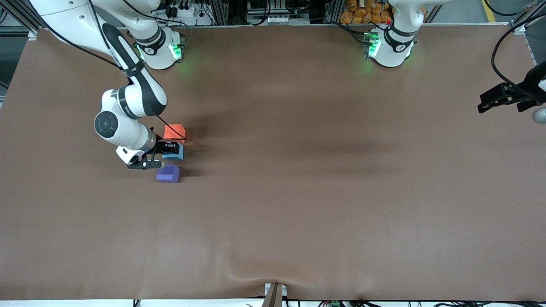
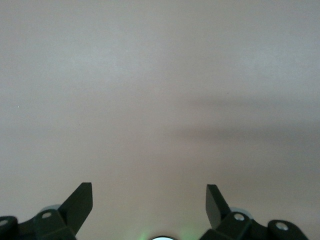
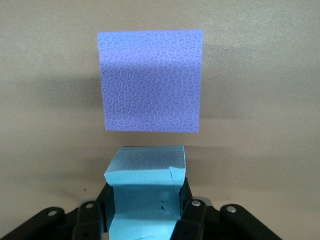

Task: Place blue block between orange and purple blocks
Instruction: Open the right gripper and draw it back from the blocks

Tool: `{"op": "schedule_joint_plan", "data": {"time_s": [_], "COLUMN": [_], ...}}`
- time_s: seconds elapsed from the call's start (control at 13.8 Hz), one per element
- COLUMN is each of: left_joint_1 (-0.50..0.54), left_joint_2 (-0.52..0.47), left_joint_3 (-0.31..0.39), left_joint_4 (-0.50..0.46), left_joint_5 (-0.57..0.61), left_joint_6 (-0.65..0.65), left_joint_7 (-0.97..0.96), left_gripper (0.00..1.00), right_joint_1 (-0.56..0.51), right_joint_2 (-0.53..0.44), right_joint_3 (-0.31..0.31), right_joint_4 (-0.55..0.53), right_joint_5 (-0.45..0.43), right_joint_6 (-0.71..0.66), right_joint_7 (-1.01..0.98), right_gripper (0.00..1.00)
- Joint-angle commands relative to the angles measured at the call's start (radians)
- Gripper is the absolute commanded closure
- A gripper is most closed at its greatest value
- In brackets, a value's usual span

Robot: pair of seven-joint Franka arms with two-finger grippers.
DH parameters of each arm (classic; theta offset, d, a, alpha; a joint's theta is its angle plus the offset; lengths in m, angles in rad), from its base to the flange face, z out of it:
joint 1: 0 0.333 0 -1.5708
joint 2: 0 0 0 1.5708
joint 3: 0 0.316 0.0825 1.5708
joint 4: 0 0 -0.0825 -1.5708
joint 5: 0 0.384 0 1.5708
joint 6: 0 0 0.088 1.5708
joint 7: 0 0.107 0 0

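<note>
The right tool (image 1: 170,149) pinches the blue block (image 1: 175,152), low between the orange block (image 1: 174,131) at 12 o'clock and the purple block (image 1: 168,174) at 6. Next, I judge, release and lift straight. The left tool (image 1: 505,102) waits, spread, over the table (image 1: 324,192).

Right gripper (image 1: 170,148) hides part of the blue block (image 1: 177,153); orange block (image 1: 174,131) partly covered.

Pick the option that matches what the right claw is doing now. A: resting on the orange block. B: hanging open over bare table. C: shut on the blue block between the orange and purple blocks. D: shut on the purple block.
C: the right claw clamps the blue block, which sits between the orange block and the purple block.
</note>
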State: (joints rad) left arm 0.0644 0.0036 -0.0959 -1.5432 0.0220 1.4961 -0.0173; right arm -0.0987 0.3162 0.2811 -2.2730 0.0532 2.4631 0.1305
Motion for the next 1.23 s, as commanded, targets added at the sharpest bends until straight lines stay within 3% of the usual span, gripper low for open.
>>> {"op": "schedule_joint_plan", "data": {"time_s": [0.0, 0.22, 0.58, 0.8, 1.01, 1.16], "left_joint_1": [0.003, 0.009, 0.071, 0.063, 0.054, 0.061], "left_joint_2": [-0.017, -0.002, 0.009, -0.001, -0.002, -0.002], "left_joint_3": [-0.084, -0.077, -0.067, -0.079, -0.137, -0.137], "left_joint_4": [0.009, 0.009, 0.008, 0.011, 0.009, 0.009], "left_joint_5": [0.082, 0.084, -0.023, -0.023, -0.017, -0.019], "left_joint_6": [-0.007, -0.004, 0.009, 0.009, -0.004, -0.005], "left_joint_7": [-0.006, -0.009, -0.029, -0.035, -0.041, -0.035], "left_gripper": [0.00, 0.00, 0.00, 0.00, 0.00, 0.00], "right_joint_1": [-0.012, -0.033, -0.049, -0.032, -0.029, 0.011], "right_joint_2": [0.009, 0.000, 0.015, 0.017, 0.015, 0.012], "right_joint_3": [-0.003, -0.003, -0.002, 0.000, -0.005, -0.081], "right_joint_4": [-0.010, 0.076, 0.503, 0.711, 0.942, 1.058], "right_joint_5": [0.014, 0.013, 0.016, 0.014, -0.003, 0.005], "right_joint_6": [0.020, -0.099, -0.566, -0.602, -0.809, -0.953], "right_joint_7": [-0.019, -0.019, -0.026, -0.034, -0.034, -0.031], "right_gripper": [0.00, 0.00, 0.00, 0.00, 0.00, 0.00]}}
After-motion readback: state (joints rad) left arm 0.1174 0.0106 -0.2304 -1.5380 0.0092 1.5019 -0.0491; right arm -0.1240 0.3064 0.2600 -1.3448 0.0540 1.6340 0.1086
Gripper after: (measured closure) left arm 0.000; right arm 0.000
